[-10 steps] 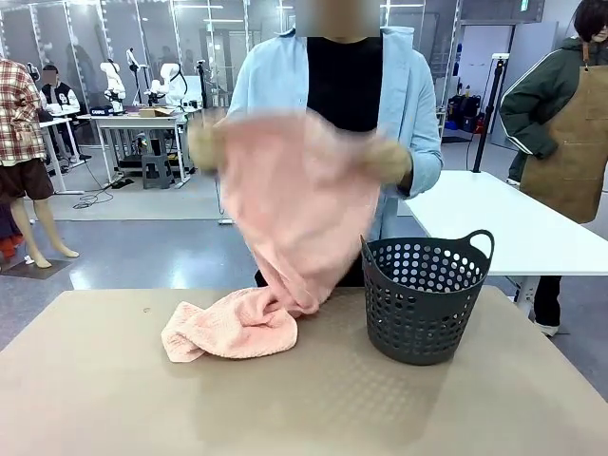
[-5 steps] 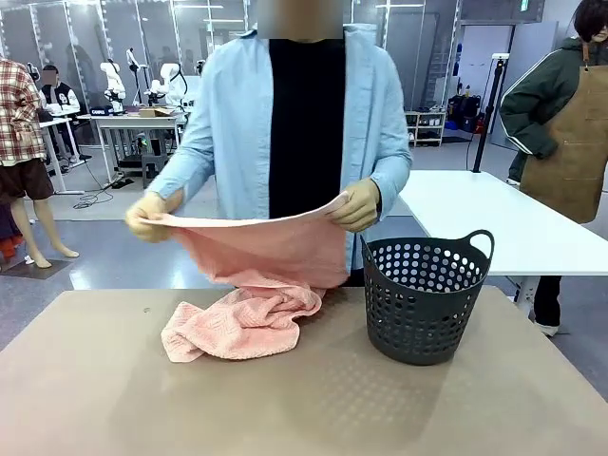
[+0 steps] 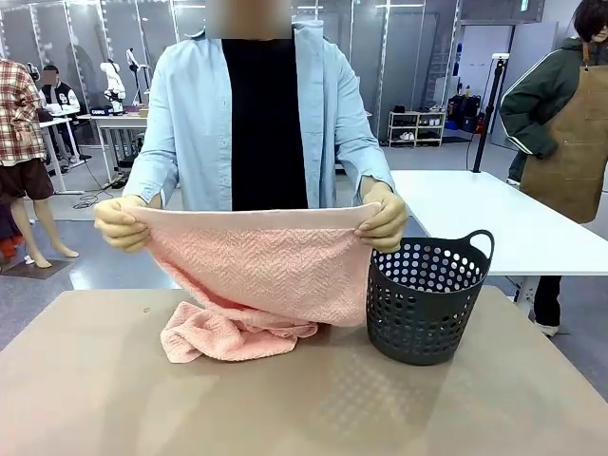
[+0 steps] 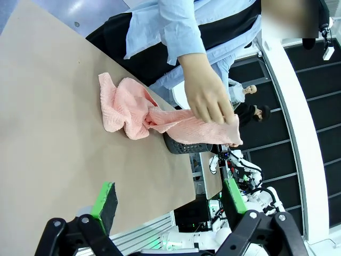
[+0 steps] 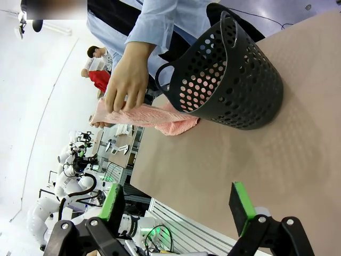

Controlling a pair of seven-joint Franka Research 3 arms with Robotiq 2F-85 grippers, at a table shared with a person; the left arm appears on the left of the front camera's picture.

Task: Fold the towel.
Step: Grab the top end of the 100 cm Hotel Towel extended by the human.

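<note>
**Towel [image 3: 266, 275] held up across the table, both claws idle**

My left claw [image 4: 169, 197] hangs with its jaws spread wide and nothing between the green pads, above bare table [image 4: 42, 133]. My right claw [image 5: 177, 204] is the same: parted and empty. Ahead of the left claw, well apart, lies the crumpled end of the towel. Beyond that a person's hand [image 4: 208, 98] pinches one upper corner. Ahead of the right claw stands the dark basket [image 5: 229, 80], nearer than anything else, and past it the other hand [image 5: 128, 80] pinches the opposite corner.

Trouble, as I judge it, would come from reaching in now. The cloth is stretched between two hands, so a claw closing on it could nip a finger or tug the edge loose. The right claw's straight line to the towel runs through the basket, which looks light and would tip or skid if bumped. The heap on the table could drag and skew any fold, and limp terry may slip from my pads.

The towel is pale salmon pink, with a herringbone weave and a smooth band along the top edge. That edge is taut and level. The upper part hangs flat, and the lower part is bunched on the table just beside the basket. Whether cloth touches basket I cannot tell.
</note>
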